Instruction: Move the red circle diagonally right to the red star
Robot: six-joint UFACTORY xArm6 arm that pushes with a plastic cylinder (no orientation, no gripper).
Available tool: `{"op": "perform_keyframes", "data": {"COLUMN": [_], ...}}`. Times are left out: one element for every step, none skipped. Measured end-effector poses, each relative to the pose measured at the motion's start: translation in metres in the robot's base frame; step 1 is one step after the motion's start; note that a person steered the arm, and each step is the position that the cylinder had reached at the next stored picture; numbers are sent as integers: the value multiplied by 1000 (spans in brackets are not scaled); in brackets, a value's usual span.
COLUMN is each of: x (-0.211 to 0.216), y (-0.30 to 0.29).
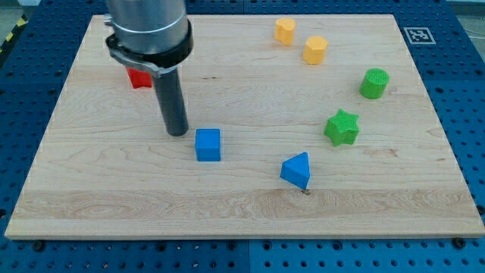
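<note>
My tip point(176, 133) rests on the wooden board point(91, 189), left of centre. A red block point(139, 78) shows up and to the left of the tip, partly hidden behind the arm's body, so its shape cannot be made out. No second red block shows; the arm hides part of the board's top left. A blue cube point(208, 145) lies just right of the tip, slightly lower and close to it, with a small gap between them.
A blue triangular block point(296, 170) lies at lower centre-right. A green star point(342, 127) and a green cylinder point(373, 83) are on the right. Two yellow blocks point(285, 30) point(315, 50) sit near the top right.
</note>
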State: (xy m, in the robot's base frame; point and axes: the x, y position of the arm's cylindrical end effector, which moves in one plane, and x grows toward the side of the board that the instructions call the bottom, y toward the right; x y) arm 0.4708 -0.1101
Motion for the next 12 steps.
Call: {"op": "perform_keyframes", "data": {"x": [2,2,1,-10,-27,-30,-30,-46,-69,-104,-135,-160], "y": [-22,-37,-37,-39,-57,-90,-128,-137,-135,-142,-149,-153]}}
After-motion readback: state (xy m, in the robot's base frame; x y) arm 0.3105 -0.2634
